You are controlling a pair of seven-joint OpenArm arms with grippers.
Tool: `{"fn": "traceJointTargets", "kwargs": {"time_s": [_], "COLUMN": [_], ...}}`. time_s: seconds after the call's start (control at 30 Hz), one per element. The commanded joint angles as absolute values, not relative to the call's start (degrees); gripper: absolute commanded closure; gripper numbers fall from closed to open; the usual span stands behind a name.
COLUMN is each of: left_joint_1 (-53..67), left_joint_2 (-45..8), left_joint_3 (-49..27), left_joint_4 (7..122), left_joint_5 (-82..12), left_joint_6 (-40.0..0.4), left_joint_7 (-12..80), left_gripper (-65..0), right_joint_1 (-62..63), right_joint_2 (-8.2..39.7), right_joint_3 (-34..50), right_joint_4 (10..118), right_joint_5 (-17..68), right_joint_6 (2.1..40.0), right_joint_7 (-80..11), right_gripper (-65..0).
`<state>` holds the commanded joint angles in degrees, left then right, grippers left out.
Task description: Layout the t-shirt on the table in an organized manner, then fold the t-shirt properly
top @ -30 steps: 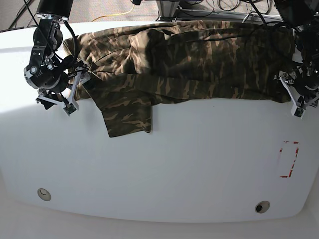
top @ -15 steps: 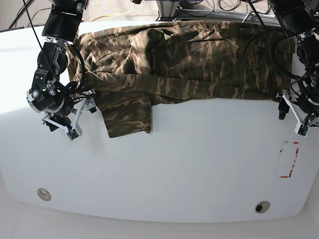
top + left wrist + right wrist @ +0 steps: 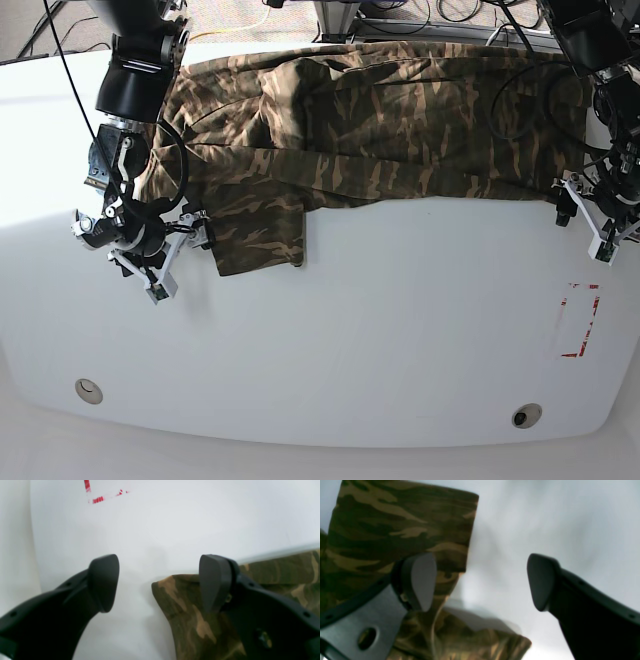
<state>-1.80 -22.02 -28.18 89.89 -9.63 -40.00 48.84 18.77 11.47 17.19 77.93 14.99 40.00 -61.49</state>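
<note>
While lying bunched along the upper half of the base view, shirt (image 3: 380,120) spreading across the far side of table (image 3: 380,330), one sleeve hanging down toward the middle left. Right gripper (image 3: 178,252) sitting at the left of the frame, jaws wide apart and holding nothing, one finger over the sleeve and the other over bare white in the wrist view, probably lining up to pinch that sleeve edge for pulling it flat. Left gripper (image 3: 585,215) hovering at the right of the frame just beside the shirt's lower corner, jaws likewise spread and empty, the cloth corner lying between the fingers (image 3: 215,582) in its wrist view, seemingly set for a matching grab so both sides can be drawn out together. Compared with a second ago, right gripper having dropped lower in the frame, from beside the shoulder to beside the sleeve; left gripper shifted only slightly downward; shirt itself lying much as before, unfolded and not yet laid out.
</note>
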Motion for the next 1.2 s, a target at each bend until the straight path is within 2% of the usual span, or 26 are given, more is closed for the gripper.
{"fn": "traceJointTargets", "kwargs": {"time_s": [0.2, 0.33, 0.47, 0.7, 1.2], "left_joint_1": [-1.63, -1.27, -1.63, -2.07, -3.47], "left_joint_2": [-22.29, -22.29, -22.37, -22.46, -22.02], "left_joint_3": [-30.29, -34.77, -35.82, -35.21, -28.53], "left_joint_4": [87.08, 84.70, 81.89, 78.46, 71.96], "left_joint_5": [-9.63, -9.63, -9.71, -9.80, -9.89], "left_joint_6": [-40.00, -40.00, -40.00, -40.00, -40.00], "left_joint_7": [48.75, 48.75, 48.75, 48.66, 44.70], "left_gripper": [-45.3, -45.3, -45.3, -45.4, -45.1], "right_joint_1": [20.88, 20.79, 20.79, 20.62, 20.44], "right_joint_2": [11.21, 10.95, 10.77, 9.89, 10.15], "right_joint_3": [17.19, 17.19, 17.19, 17.19, 17.19], "right_joint_4": [71.87, 71.60, 71.60, 71.60, 71.60], "right_joint_5": [14.99, 15.25, 15.34, 15.08, 15.25], "right_joint_6": [40.00, 40.00, 40.00, 40.00, 40.00], "right_joint_7": [-60.88, -60.79, -60.79, -60.79, -60.79], "right_gripper": [-54.7, -54.7, -54.7, -54.7, -54.7]}}
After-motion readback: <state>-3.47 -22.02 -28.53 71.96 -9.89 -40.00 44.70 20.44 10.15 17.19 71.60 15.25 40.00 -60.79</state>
